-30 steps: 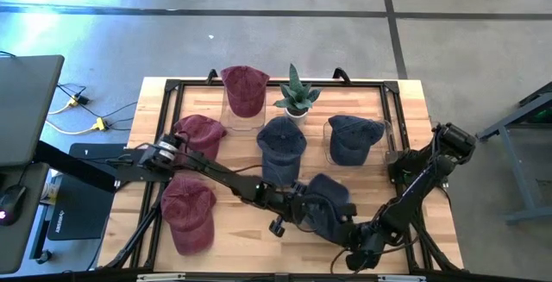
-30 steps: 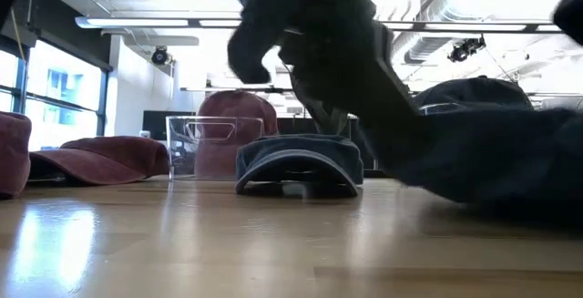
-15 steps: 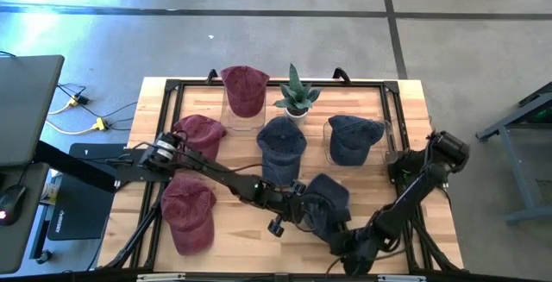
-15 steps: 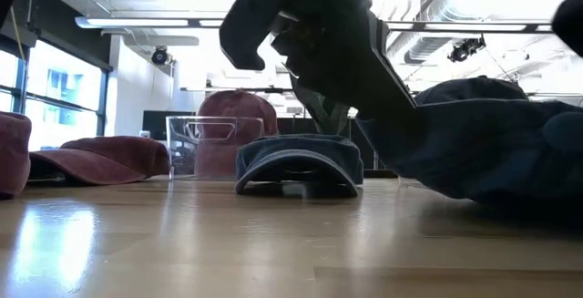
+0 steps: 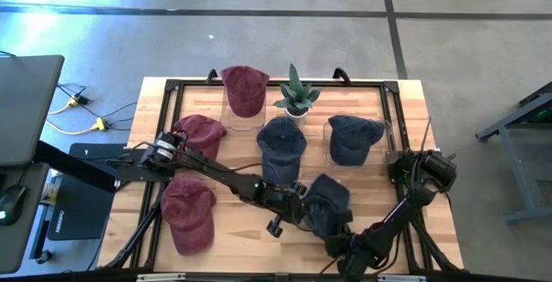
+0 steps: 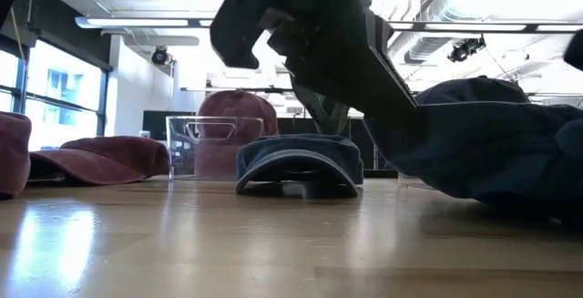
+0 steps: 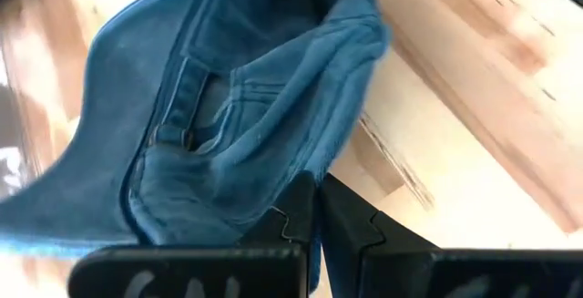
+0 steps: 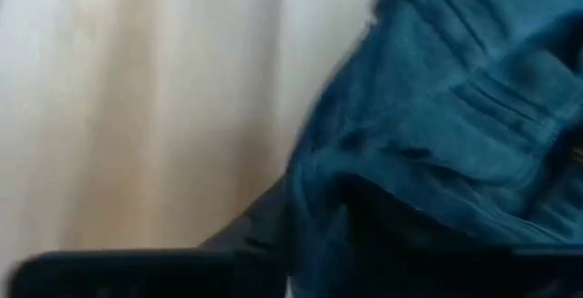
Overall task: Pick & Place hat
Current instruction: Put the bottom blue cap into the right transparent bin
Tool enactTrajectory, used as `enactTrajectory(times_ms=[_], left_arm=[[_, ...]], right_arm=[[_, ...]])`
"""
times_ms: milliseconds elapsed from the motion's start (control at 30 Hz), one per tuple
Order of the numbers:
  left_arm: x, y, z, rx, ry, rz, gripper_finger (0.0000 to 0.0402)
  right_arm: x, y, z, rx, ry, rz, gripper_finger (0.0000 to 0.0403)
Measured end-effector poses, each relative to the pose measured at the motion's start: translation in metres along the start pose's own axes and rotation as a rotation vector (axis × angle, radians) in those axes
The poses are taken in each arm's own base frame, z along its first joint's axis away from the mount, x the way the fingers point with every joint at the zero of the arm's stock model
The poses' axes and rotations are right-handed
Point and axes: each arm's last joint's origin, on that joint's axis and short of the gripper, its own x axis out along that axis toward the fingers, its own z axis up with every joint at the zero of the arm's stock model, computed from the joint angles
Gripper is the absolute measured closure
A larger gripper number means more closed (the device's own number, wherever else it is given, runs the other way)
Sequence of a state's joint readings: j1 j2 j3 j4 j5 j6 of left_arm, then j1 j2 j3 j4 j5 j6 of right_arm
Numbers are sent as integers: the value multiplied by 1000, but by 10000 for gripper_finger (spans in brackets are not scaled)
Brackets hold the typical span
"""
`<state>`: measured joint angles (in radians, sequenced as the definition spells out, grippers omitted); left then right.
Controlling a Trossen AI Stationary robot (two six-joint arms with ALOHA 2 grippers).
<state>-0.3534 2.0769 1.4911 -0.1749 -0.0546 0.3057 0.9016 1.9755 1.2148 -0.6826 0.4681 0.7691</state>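
Observation:
A navy hat [image 5: 326, 201] lies near the table's near edge, between both grippers. In the low view, the navy hat [image 6: 492, 157] fills the right side. My left gripper [image 5: 299, 212] is shut at its left side, and my right gripper [image 5: 341, 241] is closing at its near edge. The left wrist view shows the navy hat [image 7: 228, 107] with its inner band turned up. The right wrist view shows the navy hat [image 8: 455, 107] as bunched blue cloth. My left gripper pinches the navy hat's rim edge [image 7: 305, 172] between its two shut fingers [image 7: 346, 225], slanting down from the table's left. The crown sags past the fingers, and the hat's underside rests on the table. My right gripper is closing its fingers on the hat's near edge [image 8: 314, 184], coming low from the near right. The cloth itself hides the exact place of contact.
Three maroon hats [image 5: 245, 88] [image 5: 200, 134] [image 5: 188, 213] lie on the table's left half. Two more navy hats [image 5: 282, 144] [image 5: 354, 137] and a potted plant [image 5: 297, 94] stand farther back. Clear stands [image 6: 202, 143] hold the far hats. Bare wood [image 5: 241, 235] shows along the near edge.
My right arm has folded inward, and its gripper has dropped toward the table at the near edge, closer under the navy hat. My left gripper has shifted slightly left. The hat's crown has risen and bunched between them; its underside stays on the table.

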Motion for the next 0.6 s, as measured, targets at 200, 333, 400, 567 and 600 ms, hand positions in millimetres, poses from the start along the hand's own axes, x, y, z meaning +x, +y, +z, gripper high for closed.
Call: enactTrajectory(times_ms=[200,333,400,567,600], left_arm=[[-18,8,17,87,-54,-32,394],[-36,13,36,132,-83,-95,394],[-46,15,45,169,-111,-160,394],[-74,14,64,257,-230,-420,394],[-80,16,65,257,-254,-473,394]], right_arm=[[-32,-15,16,-105,-75,16,387],[-62,-28,25,-152,-149,91,392],[-82,-33,32,-156,-227,176,397],[-104,-46,41,-161,-453,425,395],[-105,-49,42,-161,-510,481,397]])
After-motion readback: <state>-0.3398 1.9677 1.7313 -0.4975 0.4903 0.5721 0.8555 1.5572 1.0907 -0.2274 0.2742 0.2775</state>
